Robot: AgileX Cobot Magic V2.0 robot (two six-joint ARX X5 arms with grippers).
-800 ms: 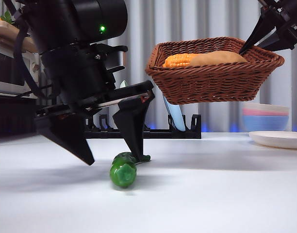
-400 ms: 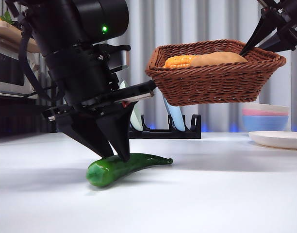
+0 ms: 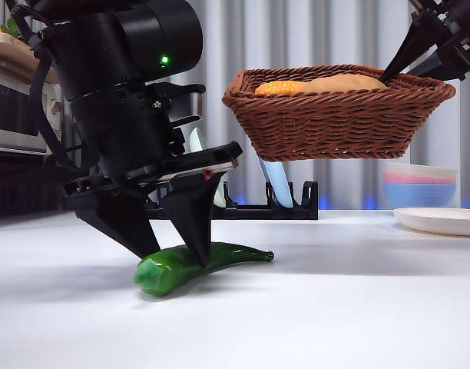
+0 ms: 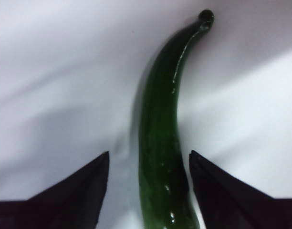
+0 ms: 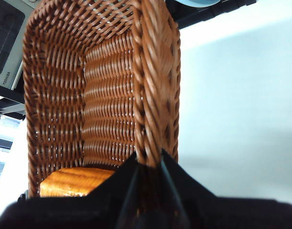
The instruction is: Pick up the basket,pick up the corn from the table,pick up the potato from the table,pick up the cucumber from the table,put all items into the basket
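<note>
The dark-green cucumber [image 3: 200,264] lies on the white table. My left gripper [image 3: 170,250] is down over it, open, one jaw on each side of its thick half. In the left wrist view the cucumber [image 4: 160,138] runs between the jaws of the left gripper [image 4: 149,153], its thin tip pointing away. My right gripper [image 3: 400,65] is shut on the rim of the wicker basket [image 3: 339,119] and holds it in the air. The corn [image 3: 277,87] and potato [image 3: 346,81] lie inside. The right wrist view shows the right gripper [image 5: 148,164] pinching the basket [image 5: 108,95] rim, with the corn [image 5: 74,183] inside.
A black dish rack [image 3: 285,206] with upright plates stands behind, under the basket. Stacked bowls [image 3: 419,184] and a flat white plate [image 3: 442,221] are at the right. A shelf with an appliance [image 3: 16,115] is at the far left.
The cucumber has swung from pointing at the camera to lying crosswise. The left gripper has come down and now straddles it. The basket has stayed at about the same height.
</note>
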